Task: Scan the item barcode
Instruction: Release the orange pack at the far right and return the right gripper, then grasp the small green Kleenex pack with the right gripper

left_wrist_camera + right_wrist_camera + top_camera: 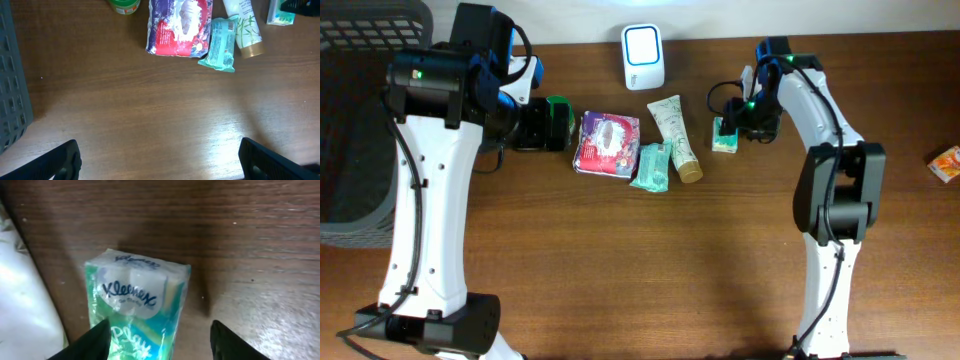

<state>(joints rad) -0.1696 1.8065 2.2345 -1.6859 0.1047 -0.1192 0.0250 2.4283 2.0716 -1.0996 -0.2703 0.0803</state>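
one kleenex tissue pack point(135, 300) lies flat on the surface point(260, 240), on the right side, near the cream tube point(676, 135). my right gripper point(159, 342) straddles it with fingers apart: one finger at the pack's edge, the other clear of it, so nothing is clamped yet. my left gripper point(160, 160) hangs spread wide and empty over bare wood. the pack sits off-centre between my fingers, so a squeeze could shove it sideways or twist it. the soft wrap may crumple and slip in a lift. if the barcode ends up facing away from the white box point(643, 57), which i take for the scanner, nothing will read.
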